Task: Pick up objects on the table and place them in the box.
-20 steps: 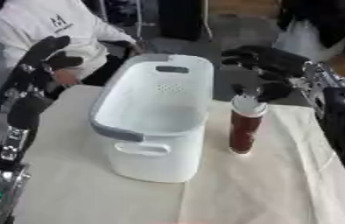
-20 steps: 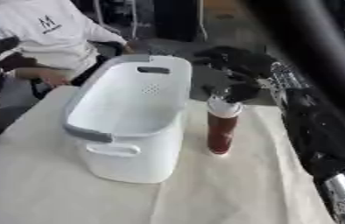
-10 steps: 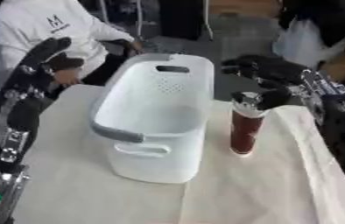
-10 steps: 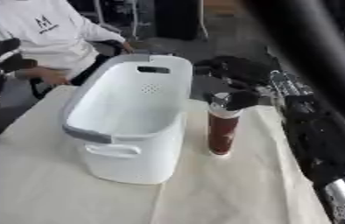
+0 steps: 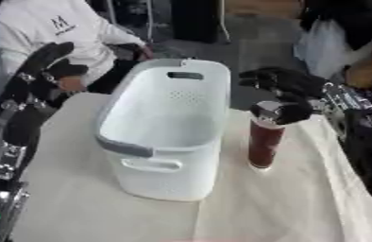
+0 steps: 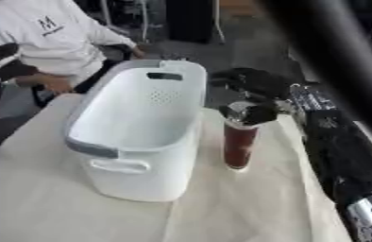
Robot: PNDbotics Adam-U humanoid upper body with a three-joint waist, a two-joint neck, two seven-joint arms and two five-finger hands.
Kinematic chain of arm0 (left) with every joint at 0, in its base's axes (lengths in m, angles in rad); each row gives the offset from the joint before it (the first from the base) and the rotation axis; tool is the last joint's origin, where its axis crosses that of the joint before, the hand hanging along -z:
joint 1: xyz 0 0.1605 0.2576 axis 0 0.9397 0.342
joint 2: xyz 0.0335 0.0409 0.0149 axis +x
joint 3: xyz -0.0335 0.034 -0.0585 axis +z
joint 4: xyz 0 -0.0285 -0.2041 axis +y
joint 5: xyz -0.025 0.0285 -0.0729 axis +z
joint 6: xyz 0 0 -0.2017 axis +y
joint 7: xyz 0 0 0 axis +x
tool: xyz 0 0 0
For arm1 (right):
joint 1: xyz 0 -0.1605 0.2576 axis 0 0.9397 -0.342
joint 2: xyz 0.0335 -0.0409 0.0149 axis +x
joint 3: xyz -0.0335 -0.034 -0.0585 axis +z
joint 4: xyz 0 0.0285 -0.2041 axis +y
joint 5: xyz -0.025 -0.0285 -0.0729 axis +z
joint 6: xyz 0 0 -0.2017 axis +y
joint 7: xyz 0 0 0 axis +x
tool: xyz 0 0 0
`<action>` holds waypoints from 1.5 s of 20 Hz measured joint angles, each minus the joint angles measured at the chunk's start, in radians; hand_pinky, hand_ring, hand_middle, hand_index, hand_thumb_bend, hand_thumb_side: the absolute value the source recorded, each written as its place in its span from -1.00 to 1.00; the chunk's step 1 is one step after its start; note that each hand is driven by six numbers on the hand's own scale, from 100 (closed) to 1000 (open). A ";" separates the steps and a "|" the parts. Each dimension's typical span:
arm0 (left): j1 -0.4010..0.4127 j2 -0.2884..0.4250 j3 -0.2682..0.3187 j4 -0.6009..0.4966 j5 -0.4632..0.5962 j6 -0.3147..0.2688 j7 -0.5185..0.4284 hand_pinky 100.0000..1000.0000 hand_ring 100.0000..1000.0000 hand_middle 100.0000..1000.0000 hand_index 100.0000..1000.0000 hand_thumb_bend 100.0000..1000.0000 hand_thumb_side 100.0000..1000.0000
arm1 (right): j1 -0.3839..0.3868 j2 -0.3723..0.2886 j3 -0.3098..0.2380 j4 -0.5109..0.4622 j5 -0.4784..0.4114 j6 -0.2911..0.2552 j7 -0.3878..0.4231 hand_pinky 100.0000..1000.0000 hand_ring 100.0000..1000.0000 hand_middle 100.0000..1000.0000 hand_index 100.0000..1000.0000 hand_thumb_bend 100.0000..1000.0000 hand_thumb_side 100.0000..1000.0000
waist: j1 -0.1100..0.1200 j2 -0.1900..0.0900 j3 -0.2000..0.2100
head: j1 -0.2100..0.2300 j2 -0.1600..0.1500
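Observation:
A tall dark red paper cup with a white lid stands upright on the cloth, just right of the white plastic box (image 5: pixel 163 137). My right hand (image 5: pixel 289 90) hovers at the cup's top. Its fingers (image 5: pixel 265 77) spread out above and behind the top, and its thumb (image 5: pixel 281 112) lies against the lid. The fingers do not close round the cup. My left hand (image 5: pixel 44 67) is raised at the far left, beside the box, fingers relaxed and holding nothing. The box's inside shows only its white bottom.
A pale cloth (image 5: pixel 288 208) covers the table, with bare room in front of and right of the cup. A person in a white top (image 5: pixel 57 28) sits beyond the table's far left corner. Dark clutter and a white bag (image 5: pixel 325 40) stand behind.
My right hand has come down and nearer, from above the cup to its top, with the thumb now at the lid. The cup, the box and my left hand have stayed put.

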 measured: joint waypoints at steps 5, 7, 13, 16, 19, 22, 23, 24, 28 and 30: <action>-0.001 0.000 0.000 0.000 0.002 -0.001 -0.001 1.00 0.51 0.84 1.00 -0.22 1.00 | 0.000 0.003 -0.005 0.003 -0.002 0.006 0.007 0.96 0.89 1.00 1.00 -0.82 1.00 | 0.001 0.005 0.002 | 0.000 -0.001; -0.005 0.000 0.000 0.000 0.002 -0.002 -0.002 1.00 0.51 0.84 1.00 -0.22 1.00 | 0.000 0.008 -0.005 0.003 -0.004 0.007 0.009 0.96 0.89 1.00 1.00 -0.82 1.00 | 0.001 0.009 0.002 | 0.000 -0.001; -0.009 -0.001 0.000 0.000 0.002 -0.002 -0.003 1.00 0.51 0.84 1.00 -0.22 1.00 | 0.000 0.009 -0.005 0.003 -0.004 0.007 0.016 0.96 0.89 1.00 1.00 -0.83 1.00 | 0.001 0.011 0.006 | 0.000 -0.002; -0.010 -0.001 0.000 0.000 0.002 -0.002 -0.003 1.00 0.51 0.84 1.00 -0.22 1.00 | 0.000 0.009 -0.007 0.003 -0.002 0.012 0.016 1.00 0.89 1.00 1.00 -0.83 1.00 | 0.001 0.013 0.008 | 0.000 -0.008; -0.012 -0.001 0.000 0.000 0.002 -0.002 -0.004 1.00 0.51 0.84 1.00 -0.22 1.00 | 0.000 0.009 -0.012 0.003 0.005 0.023 0.012 1.00 0.90 1.00 1.00 -0.83 1.00 | 0.001 0.016 0.008 | 0.000 -0.009; -0.016 -0.001 0.000 0.000 0.002 -0.002 -0.004 1.00 0.51 0.84 1.00 -0.22 1.00 | 0.000 0.009 -0.016 0.003 0.011 0.039 0.002 1.00 0.92 1.00 1.00 -0.83 1.00 | 0.001 0.016 0.008 | 0.000 -0.009; -0.017 -0.001 0.000 0.000 0.002 -0.002 -0.004 1.00 0.51 0.84 1.00 -0.22 1.00 | 0.000 0.009 -0.018 0.003 0.014 0.045 -0.002 1.00 0.92 1.00 1.00 -0.83 1.00 | 0.001 0.017 0.009 | 0.000 -0.009; -0.017 -0.001 0.000 0.000 0.002 -0.003 -0.005 1.00 0.51 0.84 1.00 -0.22 1.00 | 0.000 0.009 -0.018 0.003 0.018 0.051 -0.007 1.00 0.92 1.00 1.00 -0.83 1.00 | 0.001 0.017 0.009 | 0.000 -0.009; -0.017 -0.001 0.000 0.000 0.002 -0.004 -0.006 1.00 0.50 0.84 1.00 -0.22 1.00 | 0.000 0.009 -0.024 0.005 0.037 0.072 -0.021 1.00 0.92 1.00 1.00 -0.84 1.00 | 0.001 0.020 0.010 | 0.000 -0.009; -0.018 -0.001 0.000 0.000 0.002 -0.004 -0.006 1.00 0.50 0.84 1.00 -0.22 1.00 | 0.000 0.009 -0.026 0.010 0.046 0.082 -0.027 1.00 0.92 1.00 1.00 -0.84 1.00 | 0.001 0.022 0.011 | 0.000 -0.009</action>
